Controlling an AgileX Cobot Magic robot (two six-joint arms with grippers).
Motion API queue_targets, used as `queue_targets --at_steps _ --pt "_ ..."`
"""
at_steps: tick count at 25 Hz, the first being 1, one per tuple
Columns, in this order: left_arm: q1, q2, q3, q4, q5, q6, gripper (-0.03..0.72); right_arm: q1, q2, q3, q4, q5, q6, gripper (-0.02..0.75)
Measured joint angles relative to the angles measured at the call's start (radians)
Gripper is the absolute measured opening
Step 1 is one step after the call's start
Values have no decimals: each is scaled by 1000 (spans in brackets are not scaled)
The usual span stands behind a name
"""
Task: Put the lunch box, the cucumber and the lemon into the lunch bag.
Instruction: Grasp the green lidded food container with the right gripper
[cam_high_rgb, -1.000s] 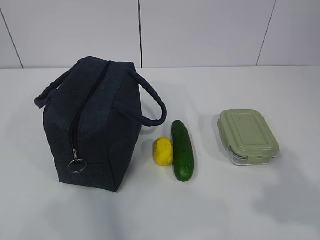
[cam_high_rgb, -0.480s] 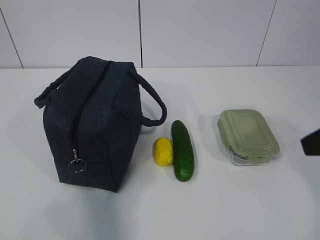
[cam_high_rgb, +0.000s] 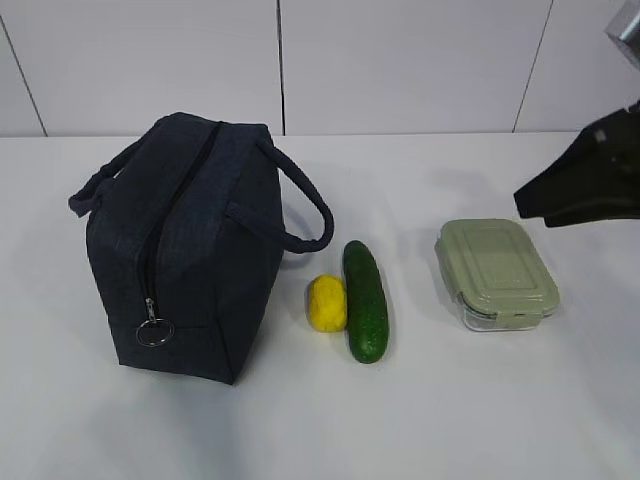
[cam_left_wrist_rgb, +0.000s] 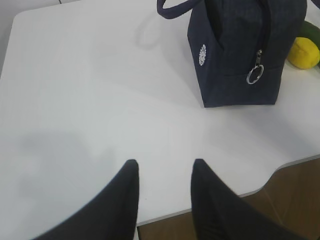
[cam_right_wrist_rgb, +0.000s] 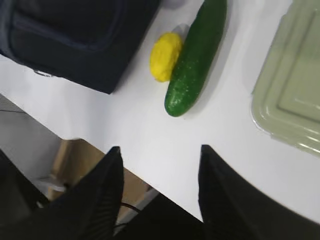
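The dark navy lunch bag (cam_high_rgb: 185, 245) stands at the left, its top zipper shut, with the ring pull (cam_high_rgb: 154, 332) hanging at the front end. The yellow lemon (cam_high_rgb: 326, 302) lies against the dark green cucumber (cam_high_rgb: 365, 300) just right of the bag. The lunch box (cam_high_rgb: 495, 272) with its sage-green lid sits further right. My right gripper (cam_high_rgb: 530, 203) hovers above and right of the lunch box, open and empty (cam_right_wrist_rgb: 160, 148). My left gripper (cam_left_wrist_rgb: 164, 162) is open and empty over the table's near edge, well short of the bag (cam_left_wrist_rgb: 235, 55); it is outside the exterior view.
The white table's (cam_left_wrist_rgb: 75, 100) front edge (cam_left_wrist_rgb: 280, 167) runs under my left fingers, with brown floor beyond. In the right wrist view the cucumber (cam_right_wrist_rgb: 195, 57), lemon (cam_right_wrist_rgb: 166, 56), lunch box lid (cam_right_wrist_rgb: 292, 95) and bag (cam_right_wrist_rgb: 75, 35) lie ahead. A white wall (cam_high_rgb: 400, 60) stands behind.
My right arm has come into the exterior view from the right edge and moved up and to the left, toward the lunch box. The objects have not moved.
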Motion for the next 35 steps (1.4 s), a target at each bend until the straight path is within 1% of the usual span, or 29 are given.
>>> queue_targets --at_steps 2,4,6,8,12,18,24,26,28,30,31,33,35 --pt "0 0 0 0 0 0 239 -47 67 -31 82 53 -45 366" --pt "0 0 0 0 0 0 239 -98 125 -60 155 67 -94 365" --pt "0 0 0 0 0 0 239 -138 168 -78 199 67 -118 365" --pt "0 0 0 0 0 0 239 -171 200 -82 199 67 -129 366" --pt "0 0 0 0 0 0 239 -205 258 -82 133 67 -133 366" --pt "0 0 0 0 0 0 239 -207 349 -82 117 67 -136 365" --pt "0 0 0 0 0 0 239 -207 359 -84 112 67 -129 368" --pt "0 0 0 0 0 0 239 -207 359 -84 83 67 -96 396" --pt "0 0 0 0 0 0 239 -207 359 -87 46 67 -73 466" --pt "0 0 0 0 0 0 239 -207 368 -104 12 67 -64 558" --pt "0 0 0 0 0 0 239 -207 381 -120 6 68 -60 585" --pt "0 0 0 0 0 0 239 -207 415 -159 -4 68 -58 603" --pt "0 0 0 0 0 0 239 -207 453 -208 -6 68 -58 603"
